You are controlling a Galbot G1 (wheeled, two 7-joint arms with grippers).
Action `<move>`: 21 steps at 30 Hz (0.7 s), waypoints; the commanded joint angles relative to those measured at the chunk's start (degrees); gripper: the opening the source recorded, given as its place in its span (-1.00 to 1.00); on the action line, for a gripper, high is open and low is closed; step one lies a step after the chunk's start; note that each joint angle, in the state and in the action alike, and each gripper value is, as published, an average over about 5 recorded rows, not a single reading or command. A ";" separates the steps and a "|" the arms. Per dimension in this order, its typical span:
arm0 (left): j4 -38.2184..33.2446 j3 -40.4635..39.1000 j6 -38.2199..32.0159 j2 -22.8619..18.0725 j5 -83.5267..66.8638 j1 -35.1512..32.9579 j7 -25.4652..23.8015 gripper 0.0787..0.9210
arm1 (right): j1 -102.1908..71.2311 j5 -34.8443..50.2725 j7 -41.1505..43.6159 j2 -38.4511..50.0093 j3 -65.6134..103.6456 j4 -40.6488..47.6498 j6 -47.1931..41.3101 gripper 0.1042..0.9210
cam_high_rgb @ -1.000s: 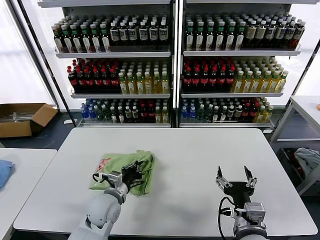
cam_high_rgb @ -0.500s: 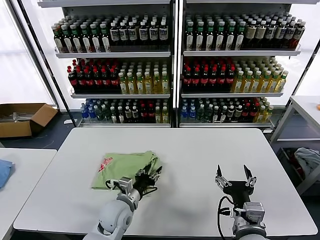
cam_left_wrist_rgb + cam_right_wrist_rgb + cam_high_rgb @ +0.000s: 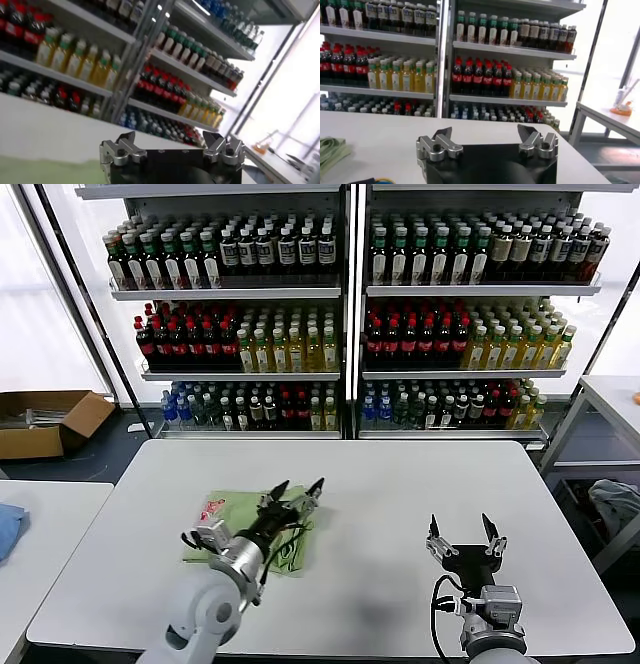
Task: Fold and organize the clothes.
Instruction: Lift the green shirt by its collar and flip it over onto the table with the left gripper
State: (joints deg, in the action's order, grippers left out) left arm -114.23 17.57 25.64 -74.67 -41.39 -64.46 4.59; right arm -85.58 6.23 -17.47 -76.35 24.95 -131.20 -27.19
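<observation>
The clothes are one light green shirt point(image 3: 232, 506) lying folded on the white table point(image 3: 400, 484), left of centre, with a bit of red-and-white print showing at its left edge. My left gripper point(image 3: 296, 488) is open and tilted upward over the shirt's right edge, with nothing between its fingers. In the left wrist view the left gripper point(image 3: 170, 142) points at the shelves, and a strip of green cloth point(image 3: 35, 172) shows to the left of it. My right gripper point(image 3: 461, 529) stands open and empty near the table's front right. From the right wrist view the right gripper point(image 3: 485, 135) is seen, with the shirt point(image 3: 330, 150) far off to one side.
Shelves of bottles point(image 3: 340, 314) stand behind the table. A cardboard box point(image 3: 45, 419) lies on the floor at the left. A blue cloth point(image 3: 8, 526) rests on the left side table. A pale cloth bundle point(image 3: 615, 504) sits low at the right.
My left gripper went from shut on the shirt's right edge to open, let the cloth go, and rose tilting upward. The right arm stayed where it was.
</observation>
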 commanded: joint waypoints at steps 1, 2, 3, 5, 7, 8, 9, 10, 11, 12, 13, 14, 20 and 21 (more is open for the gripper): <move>7.50 12.80 -1.20 17.04 11.93 -0.93 -4.90 0.77 | 5.06 5.70 -1.07 3.41 -0.29 1.09 -2.20 0.76; 8.64 13.30 -1.31 17.74 12.40 -1.22 -5.53 0.77 | 5.56 6.39 -1.25 3.67 -0.26 1.29 -2.51 0.76; 9.70 13.65 -1.39 18.10 12.93 -1.44 -6.16 0.77 | 5.96 6.82 -1.38 3.80 -0.24 1.51 -2.73 0.76; 12.03 14.10 -1.77 18.27 14.21 -1.77 -7.29 0.77 | 6.46 7.23 -1.57 3.82 -0.27 2.07 -2.99 0.76; 14.20 14.24 -2.09 17.99 15.13 -1.81 -8.10 0.77 | 6.66 7.22 -1.62 3.60 -0.46 2.56 -3.01 0.76; 15.11 14.23 -2.24 17.76 15.23 -1.77 -8.26 0.77 | 6.63 7.18 -1.59 3.43 -0.56 2.72 -2.99 0.76; 15.71 14.17 -2.26 17.54 15.07 -1.74 -8.33 0.77 | 6.59 7.14 -1.57 3.26 -0.66 2.81 -2.98 0.76; 16.27 14.04 -2.27 17.27 14.76 -1.76 -8.38 0.77 | 6.53 7.06 -1.54 3.05 -0.74 2.89 -2.97 0.76; 16.67 13.88 -2.25 17.00 14.45 -1.80 -8.40 0.77 | 6.48 6.97 -1.50 2.84 -0.81 2.97 -2.96 0.76; 16.87 13.68 -2.20 16.74 14.16 -1.87 -8.42 0.77 | 6.44 6.87 -1.48 2.65 -0.85 3.06 -2.94 0.76; 17.05 13.46 -2.14 16.45 13.83 -1.91 -8.42 0.77 | 6.39 6.77 -1.45 2.49 -0.87 3.16 -2.91 0.76; 17.22 13.25 -2.07 16.10 13.53 -1.93 -8.41 0.77 | 6.34 6.67 -1.41 2.35 -0.89 3.26 -2.88 0.76; 18.12 12.14 -1.42 14.30 12.18 -1.54 -8.54 0.77 | 5.81 6.14 -1.14 1.89 -1.14 3.54 -2.62 0.76; 18.30 12.00 -1.37 14.18 12.08 -1.48 -8.64 0.77 | 5.69 5.99 -1.08 1.75 -1.24 3.53 -2.59 0.76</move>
State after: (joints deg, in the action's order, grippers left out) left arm -100.14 28.37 24.17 -61.35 -30.32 -65.94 -2.35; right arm -80.68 11.52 -18.54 -74.56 23.95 -128.20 -29.41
